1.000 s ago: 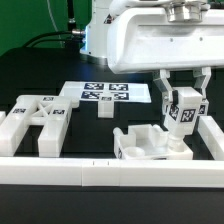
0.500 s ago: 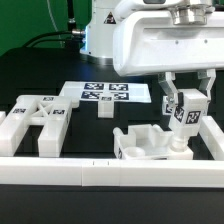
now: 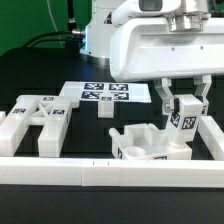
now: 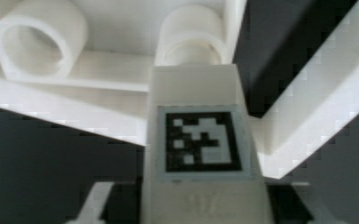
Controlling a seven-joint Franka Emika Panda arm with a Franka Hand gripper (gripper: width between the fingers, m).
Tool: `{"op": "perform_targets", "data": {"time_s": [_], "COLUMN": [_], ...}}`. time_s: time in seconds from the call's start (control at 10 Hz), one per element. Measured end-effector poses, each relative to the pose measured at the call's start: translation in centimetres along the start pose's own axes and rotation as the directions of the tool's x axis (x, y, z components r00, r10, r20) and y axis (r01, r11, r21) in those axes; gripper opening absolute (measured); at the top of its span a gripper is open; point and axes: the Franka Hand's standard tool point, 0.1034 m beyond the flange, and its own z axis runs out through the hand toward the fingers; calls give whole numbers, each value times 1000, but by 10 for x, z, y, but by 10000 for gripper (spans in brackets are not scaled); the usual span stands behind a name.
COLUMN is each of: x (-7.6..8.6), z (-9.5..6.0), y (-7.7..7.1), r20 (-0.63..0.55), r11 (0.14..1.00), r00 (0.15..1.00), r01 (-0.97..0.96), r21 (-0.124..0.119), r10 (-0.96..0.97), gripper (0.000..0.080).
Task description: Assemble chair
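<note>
My gripper (image 3: 181, 108) is shut on a white square post (image 3: 183, 122) with a black-and-white tag and holds it upright at the exterior view's right. The post's lower end meets the white chair seat piece (image 3: 145, 143), which lies near the front rail. In the wrist view the tagged post (image 4: 201, 125) fills the middle between my fingers, with the seat piece (image 4: 69, 60) and its round hole beyond it. Other white chair parts, a frame (image 3: 35, 122) and a small post (image 3: 105, 107), lie at the exterior view's left and middle.
The marker board (image 3: 100, 94) lies flat behind the parts. A long white border rail (image 3: 100, 175) runs along the front, and another rail (image 3: 212, 135) stands at the exterior view's right, close to the held post.
The gripper and the held post have shifted slightly down, bringing the post's lower end closer onto the seat piece. The seat piece has shifted slightly left; the other parts have not moved.
</note>
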Motion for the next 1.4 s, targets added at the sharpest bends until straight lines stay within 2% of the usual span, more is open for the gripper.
{"op": "perform_targets", "data": {"time_s": [0.6,0.8,0.9,1.0,1.2,1.4], "x": [6,6,7,7,6,13], "z": [2,1,-1,-1,-2,-8], "y": [-5,-3,1,2,6,11], "r20": [-39,-40,-42,-42,-42,-36], "r11": [1000,1000,1000,1000,999,1000], "r00": [999,999,999,999,999,999], "r01": [3,13,19,22,21,20], "r21": [-9,-12,-18,-20,-23,-23], "r10": [-3,-13,-20,-22,-22,-21], "gripper": [287,535,614,642,647,649]}}
